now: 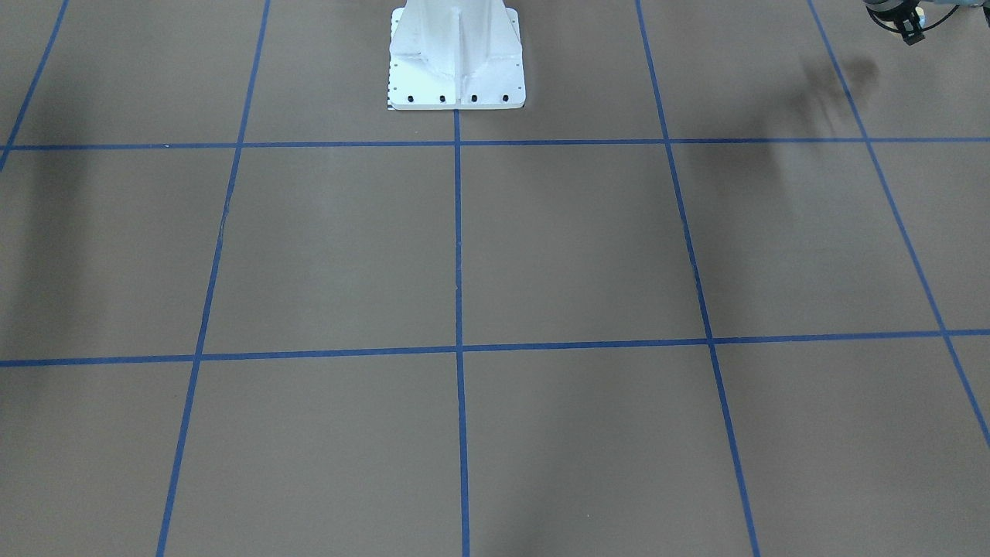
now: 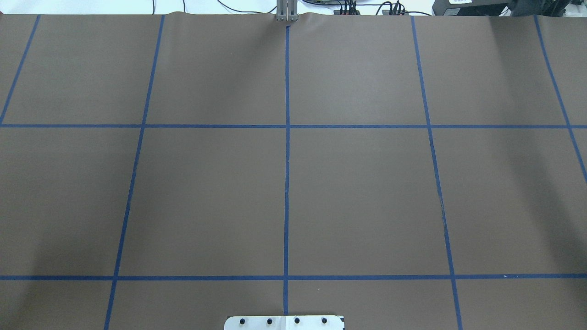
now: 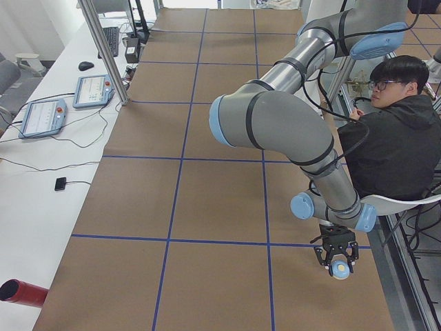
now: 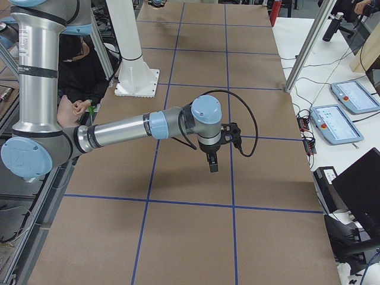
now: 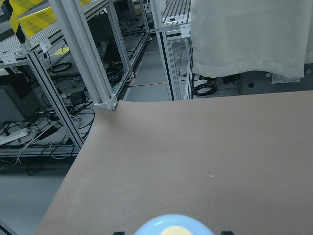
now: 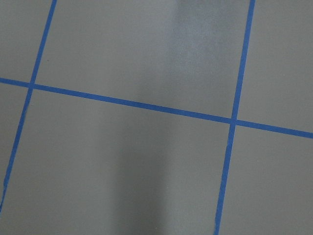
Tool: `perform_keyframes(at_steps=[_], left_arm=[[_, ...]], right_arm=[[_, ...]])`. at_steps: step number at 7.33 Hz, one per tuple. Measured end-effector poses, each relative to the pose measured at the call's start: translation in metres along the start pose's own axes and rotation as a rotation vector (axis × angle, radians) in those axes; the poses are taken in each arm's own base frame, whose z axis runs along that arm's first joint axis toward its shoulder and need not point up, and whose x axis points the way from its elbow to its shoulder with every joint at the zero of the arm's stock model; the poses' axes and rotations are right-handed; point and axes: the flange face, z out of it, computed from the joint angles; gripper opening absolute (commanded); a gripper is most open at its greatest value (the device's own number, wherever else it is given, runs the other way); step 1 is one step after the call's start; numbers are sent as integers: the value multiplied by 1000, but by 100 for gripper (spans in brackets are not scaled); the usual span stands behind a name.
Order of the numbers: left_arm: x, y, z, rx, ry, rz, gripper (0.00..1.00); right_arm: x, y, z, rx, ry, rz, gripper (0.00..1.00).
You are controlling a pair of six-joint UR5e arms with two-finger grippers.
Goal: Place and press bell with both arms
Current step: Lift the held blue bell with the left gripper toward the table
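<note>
Left end effector is clamped on bell, just above table near robot-side edge. Right end effector is well apart over mid-table; fingers parted wide. Left arm nearer, so prob. places: table straight below bell.

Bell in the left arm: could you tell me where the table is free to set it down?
The taped squares in front of the white pedestal show nothing on them. The right arm hangs over squares near the right end; the bell hangs at the left end.
</note>
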Motion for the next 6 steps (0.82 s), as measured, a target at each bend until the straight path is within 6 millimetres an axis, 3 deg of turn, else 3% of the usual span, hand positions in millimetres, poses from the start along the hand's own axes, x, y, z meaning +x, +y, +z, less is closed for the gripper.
perform_keyframes(at_steps=[6], left_arm=[[-48, -7, -3, 108, -28, 137, 0]], right_arm=[[3, 2, 3, -9, 1, 9, 100]])
